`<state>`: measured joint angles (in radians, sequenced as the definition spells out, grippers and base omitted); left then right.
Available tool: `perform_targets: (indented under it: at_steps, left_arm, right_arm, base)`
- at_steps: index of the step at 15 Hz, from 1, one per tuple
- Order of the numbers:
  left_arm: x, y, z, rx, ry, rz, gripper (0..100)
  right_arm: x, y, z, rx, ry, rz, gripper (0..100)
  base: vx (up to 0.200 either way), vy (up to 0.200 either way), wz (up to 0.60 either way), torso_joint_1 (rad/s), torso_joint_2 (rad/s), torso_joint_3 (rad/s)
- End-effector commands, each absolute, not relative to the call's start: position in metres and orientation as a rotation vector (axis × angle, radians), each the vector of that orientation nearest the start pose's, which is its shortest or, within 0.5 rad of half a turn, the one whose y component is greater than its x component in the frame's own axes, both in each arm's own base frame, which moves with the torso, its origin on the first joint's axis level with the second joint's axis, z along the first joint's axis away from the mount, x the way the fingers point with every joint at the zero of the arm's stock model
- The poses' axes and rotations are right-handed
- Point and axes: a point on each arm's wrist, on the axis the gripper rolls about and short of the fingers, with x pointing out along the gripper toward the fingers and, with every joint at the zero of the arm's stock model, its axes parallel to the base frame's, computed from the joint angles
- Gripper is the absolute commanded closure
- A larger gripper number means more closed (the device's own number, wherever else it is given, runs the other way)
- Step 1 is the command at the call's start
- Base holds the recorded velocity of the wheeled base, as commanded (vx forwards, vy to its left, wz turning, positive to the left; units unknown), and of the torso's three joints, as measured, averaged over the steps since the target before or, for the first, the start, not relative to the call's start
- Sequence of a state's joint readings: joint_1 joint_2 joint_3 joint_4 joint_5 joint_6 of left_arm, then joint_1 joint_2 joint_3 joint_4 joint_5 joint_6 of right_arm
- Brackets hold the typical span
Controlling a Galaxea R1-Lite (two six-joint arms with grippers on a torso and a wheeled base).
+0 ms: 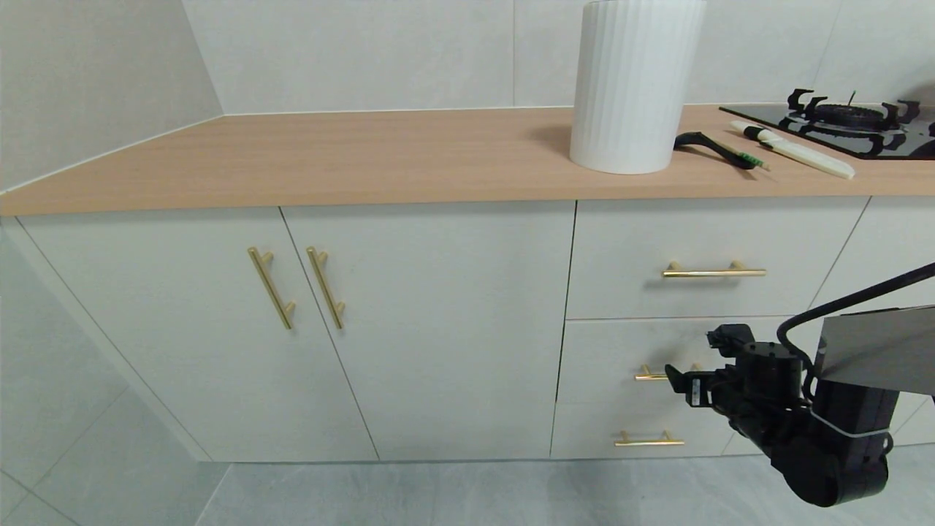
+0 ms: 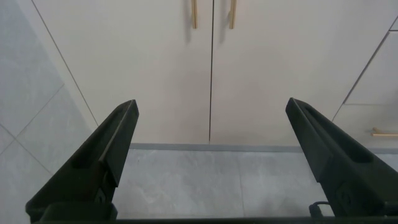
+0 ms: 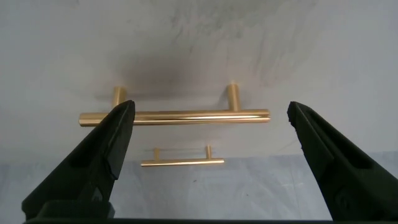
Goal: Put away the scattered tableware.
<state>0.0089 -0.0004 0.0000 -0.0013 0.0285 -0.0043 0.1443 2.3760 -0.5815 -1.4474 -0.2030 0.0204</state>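
Two pieces of tableware are lying on the wooden counter (image 1: pixel 365 157), close to its front edge on the robot's right side: a black-handled tool (image 1: pixel 712 148) with a green tip and a long white tool (image 1: pixel 792 150). They are lying side by side and not touching. They are sitting between a tall white ribbed jar (image 1: pixel 632 88) and the black stove (image 1: pixel 851 120), and the black handle is ending just beside the bottom of the jar. The right gripper (image 1: pixel 694 358) is hanging well below them, in front of the drawers, with its fingers spread wide and nothing in them. It is pointing at the middle drawer handle (image 1: pixel 650 376), which is sitting between the top drawer handle (image 1: pixel 714 272) and the bottom drawer handle (image 1: pixel 649 441). In the right wrist view the gold bar is running across the gap between the fingers (I cannot tell if they are touching it). The left gripper (image 2: pixel 211 106) is also spread wide and holding nothing. It is facing the two cupboard doors down low, with the thin line between the doors sitting in the middle of its gap and the gold door handles (image 1: pixel 272 287) higher up. Grey floor (image 1: pixel 438 497) is spreading out in front of the cupboards, right up to their bottom edge.
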Motion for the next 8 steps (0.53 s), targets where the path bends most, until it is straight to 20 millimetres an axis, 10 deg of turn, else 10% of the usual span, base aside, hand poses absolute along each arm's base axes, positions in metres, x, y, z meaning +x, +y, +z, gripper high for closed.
perform_targets:
  at_steps: [1,8]
  left_arm:
    - [-0.023,0.0,0.076,-0.005,-0.002,0.038,0]
    - [-0.023,0.0,0.076,-0.005,-0.002,0.038,0]
  right_arm:
    - [0.35,0.049,-0.025,-0.044,0.35,-0.058,0]
    - [0.365,0.052,-0.039,-0.051,0.336,-0.11,0]
  base:
    - [0.0,0.0,0.0,0.0,0.0,0.0]
    - [0.0,0.0,0.0,0.0,0.0,0.0]
